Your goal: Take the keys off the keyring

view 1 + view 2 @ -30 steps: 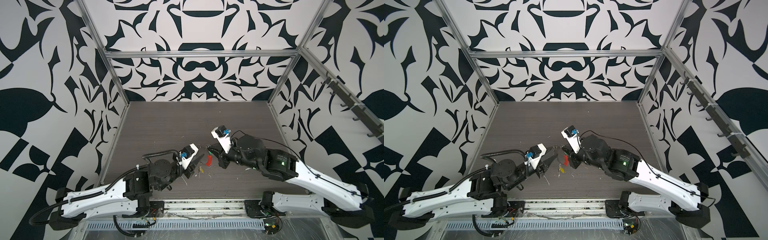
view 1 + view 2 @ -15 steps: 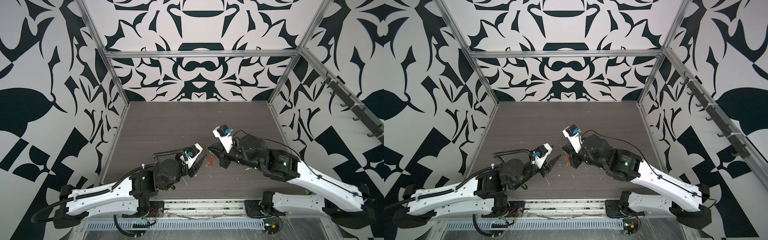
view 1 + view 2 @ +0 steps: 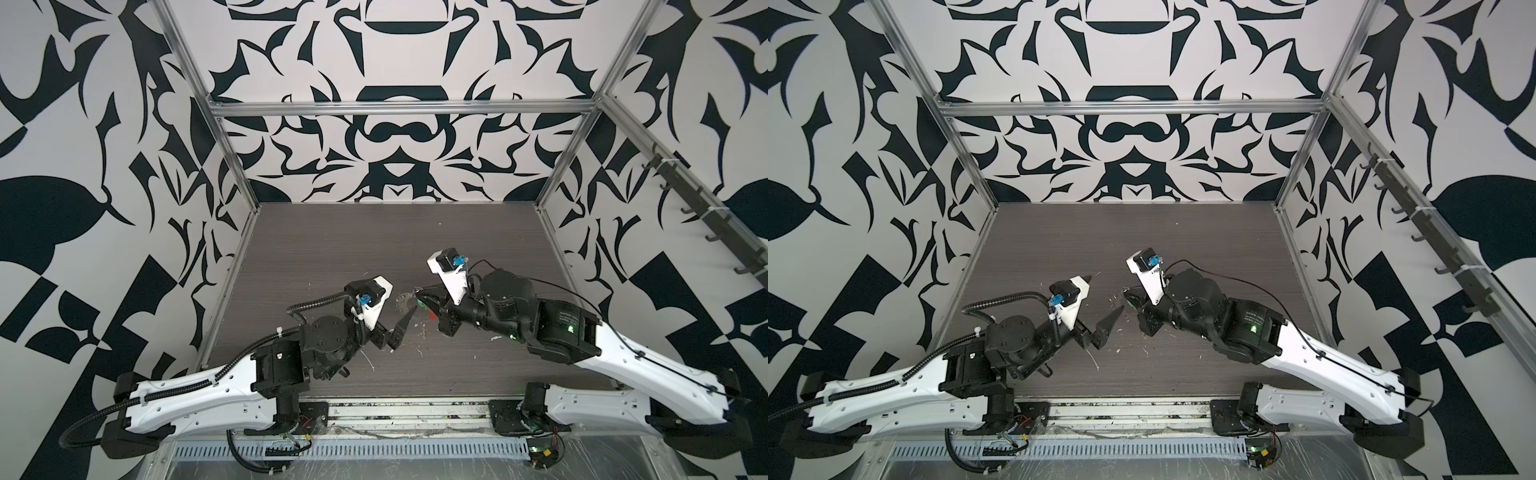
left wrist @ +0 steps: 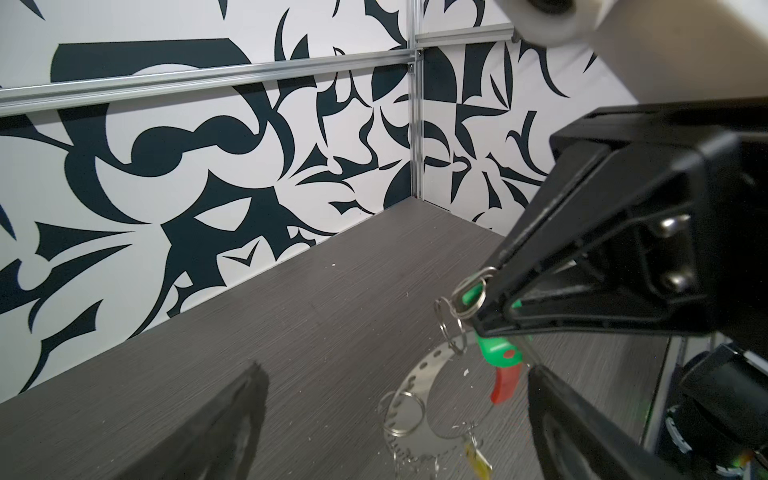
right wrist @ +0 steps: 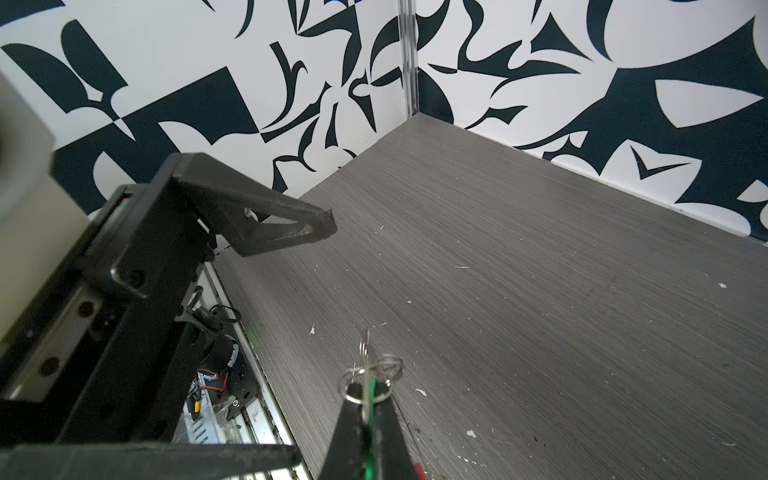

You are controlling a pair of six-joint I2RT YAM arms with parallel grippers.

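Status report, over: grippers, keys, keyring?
Left gripper open, holding nothing. Right gripper shut on green-tag key, its small rings hooked in keyring. Yellow-tag key by keyring's rim. Nothing in the way.

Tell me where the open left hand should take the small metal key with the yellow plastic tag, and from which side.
Pinch the yellow plastic tag: it hangs at the low end of the thin grey metal hoop, well below the right hand, shut on the green plastic tag. Probably bring the left hand in low from its own side, one finger on each face.

No legible text, small print on right arm [image 3: 567, 320], unreadable
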